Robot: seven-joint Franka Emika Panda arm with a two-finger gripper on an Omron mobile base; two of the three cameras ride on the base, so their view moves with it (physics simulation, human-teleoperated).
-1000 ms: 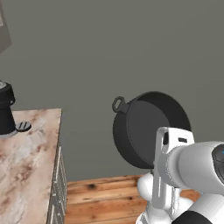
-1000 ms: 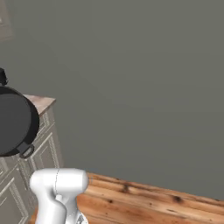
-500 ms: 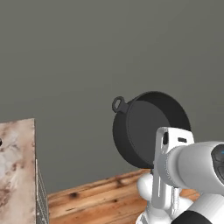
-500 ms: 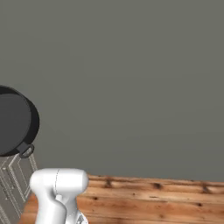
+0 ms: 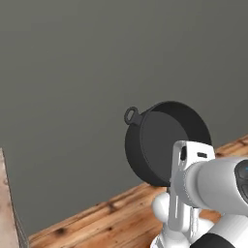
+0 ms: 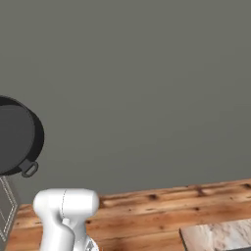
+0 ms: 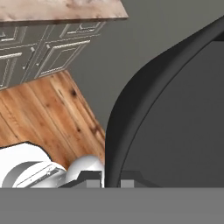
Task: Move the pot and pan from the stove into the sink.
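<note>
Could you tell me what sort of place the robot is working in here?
Most likely a home kitchen. The gripper carries a dark grey pot tilted on its side, and the hand view shows a marble-look countertop over grey panelled cabinets, with a wooden plank floor and a plain grey wall.

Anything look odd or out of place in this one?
Yes: the pot hangs in mid-air on its side, its opening facing the left base camera, clamped at the rim by the shut gripper before a bare grey wall. It appears empty, so nothing can spill. No damage is visible.
</note>
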